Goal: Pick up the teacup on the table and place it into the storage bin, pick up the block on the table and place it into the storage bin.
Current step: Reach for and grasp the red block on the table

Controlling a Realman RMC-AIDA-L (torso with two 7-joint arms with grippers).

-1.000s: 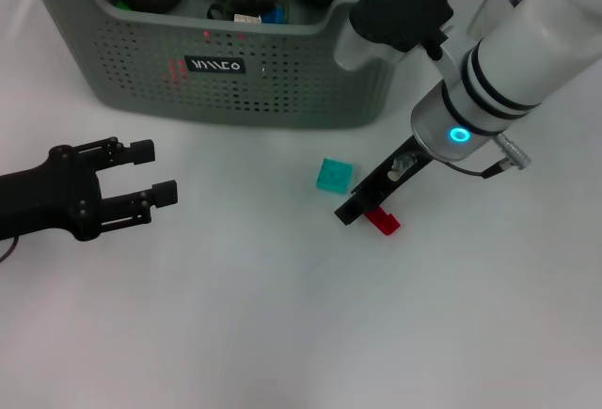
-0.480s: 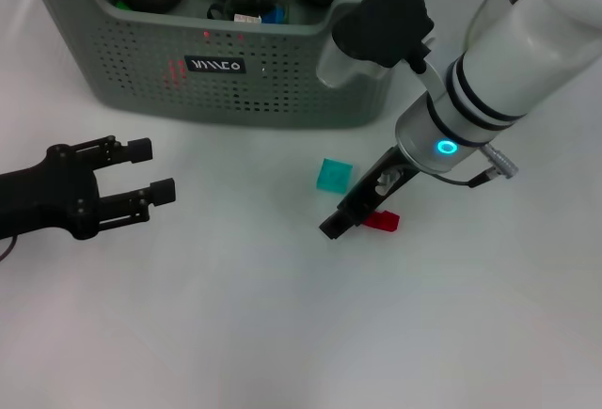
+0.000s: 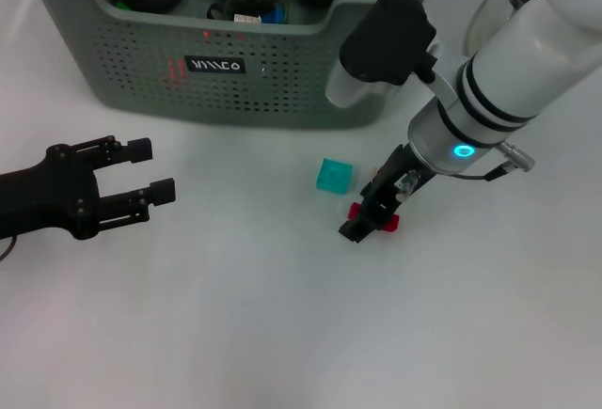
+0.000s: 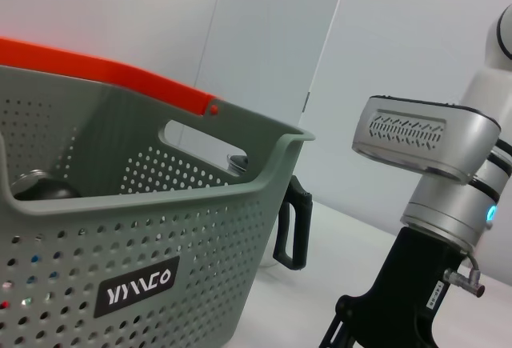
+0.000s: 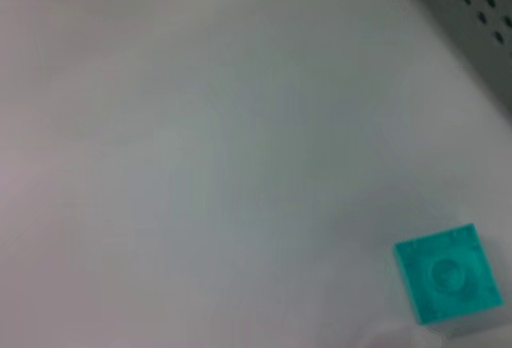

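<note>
storage bin [image 3: 282, 89]: matt perforated plastic | teal block [image 3: 334, 176]: smooth, probably plastic | table [image 3: 282, 334]: matt white

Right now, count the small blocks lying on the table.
2. A teal block sits in front of the storage bin; a red block lies beside it, partly hidden under the right gripper.

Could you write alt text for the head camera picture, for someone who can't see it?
The right gripper reaches down over a small red block beside a teal block on the white table. The storage bin stands behind; the open left gripper waits aside.
</note>
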